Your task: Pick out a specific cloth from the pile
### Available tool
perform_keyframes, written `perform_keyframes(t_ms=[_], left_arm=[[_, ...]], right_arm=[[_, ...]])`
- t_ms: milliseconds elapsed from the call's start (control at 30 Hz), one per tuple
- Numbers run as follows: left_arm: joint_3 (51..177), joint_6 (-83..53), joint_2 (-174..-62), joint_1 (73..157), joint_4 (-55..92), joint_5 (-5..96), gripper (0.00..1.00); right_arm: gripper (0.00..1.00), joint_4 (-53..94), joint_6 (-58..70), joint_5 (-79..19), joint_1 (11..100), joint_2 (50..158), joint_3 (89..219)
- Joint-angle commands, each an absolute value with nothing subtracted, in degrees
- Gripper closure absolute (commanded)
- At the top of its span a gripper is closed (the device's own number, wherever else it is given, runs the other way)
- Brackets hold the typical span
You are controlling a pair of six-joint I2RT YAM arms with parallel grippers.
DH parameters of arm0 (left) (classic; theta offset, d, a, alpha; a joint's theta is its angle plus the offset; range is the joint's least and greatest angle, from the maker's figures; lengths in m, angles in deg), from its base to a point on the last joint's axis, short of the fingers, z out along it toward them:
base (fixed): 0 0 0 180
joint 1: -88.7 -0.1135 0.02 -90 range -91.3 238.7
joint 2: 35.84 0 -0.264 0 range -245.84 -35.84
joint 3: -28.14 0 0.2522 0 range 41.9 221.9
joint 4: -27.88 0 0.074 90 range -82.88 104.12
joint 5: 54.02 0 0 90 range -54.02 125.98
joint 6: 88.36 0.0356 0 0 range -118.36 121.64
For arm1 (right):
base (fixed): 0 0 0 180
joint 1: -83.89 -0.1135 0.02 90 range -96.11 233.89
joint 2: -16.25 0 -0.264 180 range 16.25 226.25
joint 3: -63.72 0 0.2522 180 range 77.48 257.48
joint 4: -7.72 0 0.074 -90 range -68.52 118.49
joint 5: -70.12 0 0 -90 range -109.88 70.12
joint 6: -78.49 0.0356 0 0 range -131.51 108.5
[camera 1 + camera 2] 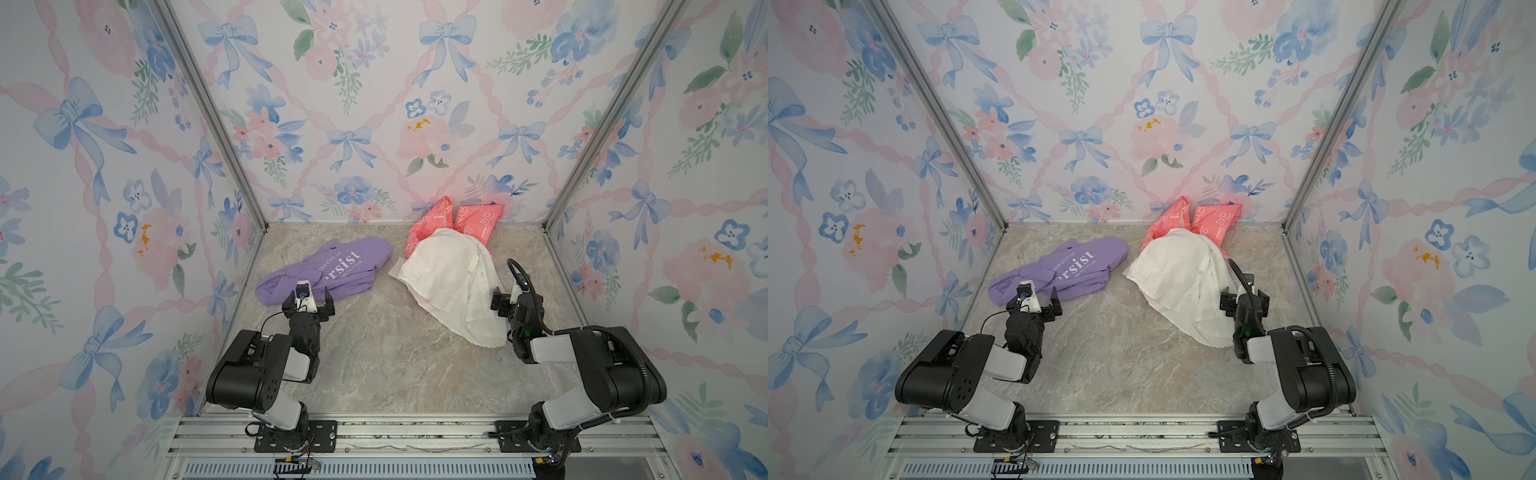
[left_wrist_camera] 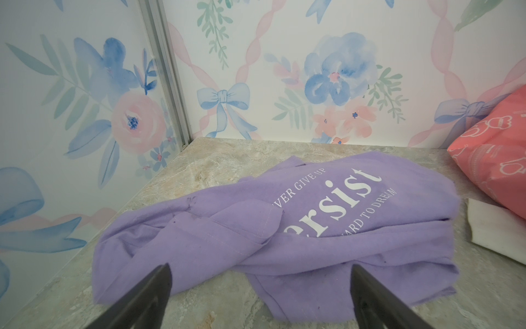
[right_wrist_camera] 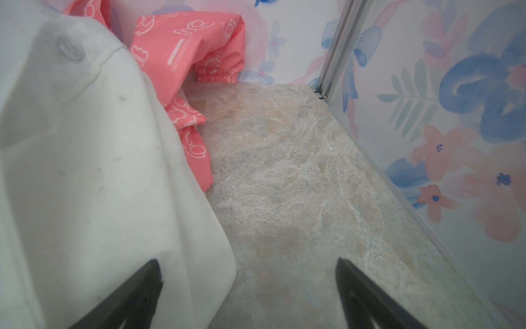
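Both the left gripper (image 2: pixel 260 269) and the right gripper (image 3: pixel 247 261) gape wide, holding nothing. The cloth (image 1: pixel 332 270) lies alone by the counter's (image 1: pixel 395 365) left edge, apart from the pile (image 1: pixel 449 282) toward the back right corner.

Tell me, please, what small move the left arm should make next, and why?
Probably draw the left gripper back slightly: its jaws stand open and empty at the near edge of the lavender cloth, which already lies apart from the off-white cloth and coral cloth.
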State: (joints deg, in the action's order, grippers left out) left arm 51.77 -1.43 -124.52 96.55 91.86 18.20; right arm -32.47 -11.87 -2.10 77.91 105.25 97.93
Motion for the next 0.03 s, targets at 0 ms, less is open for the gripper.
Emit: perform_keyframes(t_ms=[0], left_arm=[[52.4,-2.0,-124.9,96.5,92.8,17.7,0.02]], right_arm=[[0.03,-32.5,-10.9,-2.9,78.6,105.2,99.1]])
